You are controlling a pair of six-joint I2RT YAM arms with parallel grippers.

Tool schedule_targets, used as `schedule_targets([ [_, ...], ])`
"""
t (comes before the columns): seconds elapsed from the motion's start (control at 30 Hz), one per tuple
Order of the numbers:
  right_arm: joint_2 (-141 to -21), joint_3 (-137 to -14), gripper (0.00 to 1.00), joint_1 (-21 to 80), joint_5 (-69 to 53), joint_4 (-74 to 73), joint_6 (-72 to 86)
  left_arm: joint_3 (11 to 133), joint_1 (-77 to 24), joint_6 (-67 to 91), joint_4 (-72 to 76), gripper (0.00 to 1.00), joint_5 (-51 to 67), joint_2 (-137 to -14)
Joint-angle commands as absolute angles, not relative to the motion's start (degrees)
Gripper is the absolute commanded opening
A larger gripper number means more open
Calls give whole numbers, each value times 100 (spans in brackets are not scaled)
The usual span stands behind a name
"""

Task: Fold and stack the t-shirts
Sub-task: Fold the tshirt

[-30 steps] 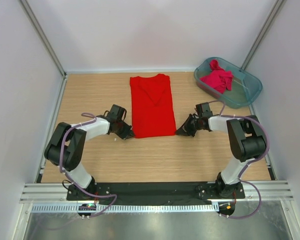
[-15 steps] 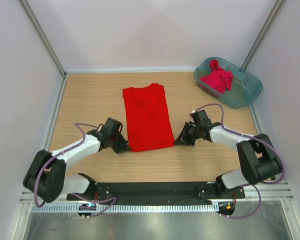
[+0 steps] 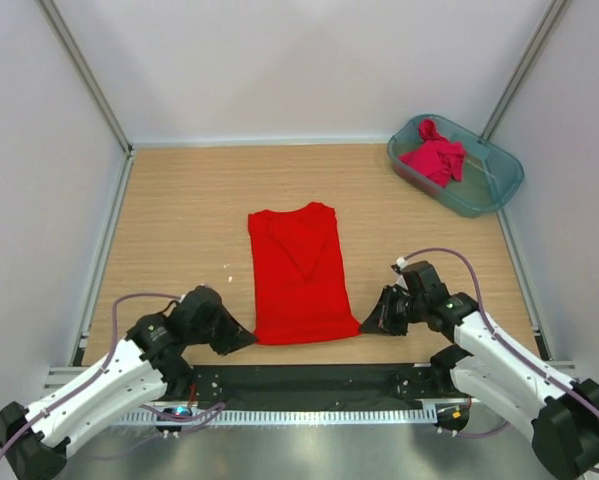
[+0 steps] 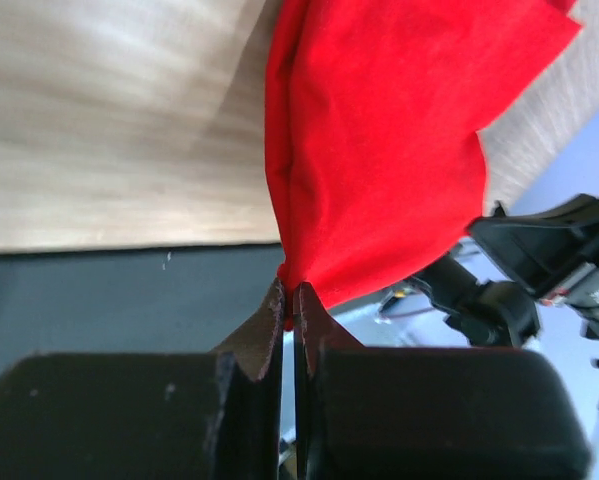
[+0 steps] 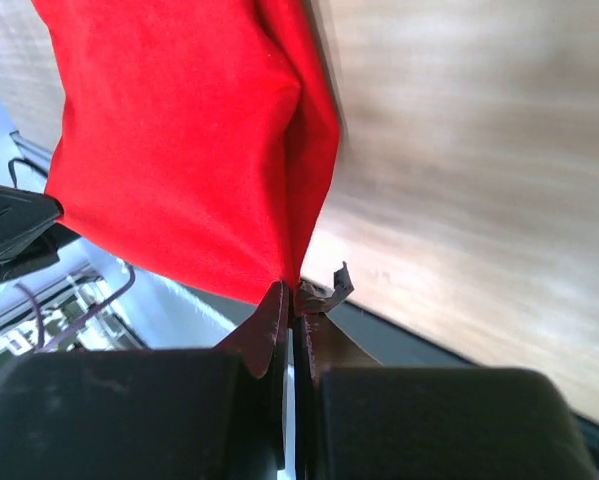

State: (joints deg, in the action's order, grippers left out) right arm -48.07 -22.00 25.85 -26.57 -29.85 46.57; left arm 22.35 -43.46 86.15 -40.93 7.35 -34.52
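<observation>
Both arms have drawn back toward their bases, and the red t-shirt (image 3: pixel 299 275) has slid with them across the tabletop (image 3: pixel 179 220), now well apart from the teal tub (image 3: pixel 499 185). The left hand (image 3: pixel 249 338) and the right hand (image 3: pixel 366 325) each pinch a hem corner tightly. The shirt looks narrowed lengthwise; I judge the cross fold is left. The crimson-pink t-shirt (image 3: pixel 434 155) lies crumpled inside the tub, unfolded, so nothing is stacked.
</observation>
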Motion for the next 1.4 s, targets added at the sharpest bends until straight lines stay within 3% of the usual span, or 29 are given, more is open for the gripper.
schedule_targets([
  [0.0,-4387,-1987,1,2672,-2549,-3699,5017,2075,-4517,9333,-5333,0,527,-2771],
  [0.2,-4324,-2441,1,2874,-2443,-3876,5089,2337,-4526,9334,-5590,0,396,-2531],
  [0.3,-5043,-3055,1,2874,-2443,-3614,4940,2723,-4526,9151,-5379,0,36,-2925],
  [0.4,-6202,-4038,1,2813,-2338,-3612,4493,3311,-4492,8652,-5195,0,-509,-3689],
  [0.5,-7248,-4981,1,2611,-2443,-3499,4202,3831,-4176,8070,-4642,0,-301,-4726],
  [0.7,-9408,-7009,1,2312,-2874,-3787,3657,5200,-2331,6023,-4148,0,712,-7178],
  [0.83,-10447,-8172,1,2189,-3128,-3990,3472,7244,-1934,4836,-4727,0,546,-8584],
  [1.17,-12162,-10457,1,1811,-3261,-4166,3559,9411,-1714,3622,-4738,0,572,-10589],
  [1.37,-12691,-11030,1,1714,-3270,-4105,3726,9869,-1450,3331,-4264,0,755,-11240],
])
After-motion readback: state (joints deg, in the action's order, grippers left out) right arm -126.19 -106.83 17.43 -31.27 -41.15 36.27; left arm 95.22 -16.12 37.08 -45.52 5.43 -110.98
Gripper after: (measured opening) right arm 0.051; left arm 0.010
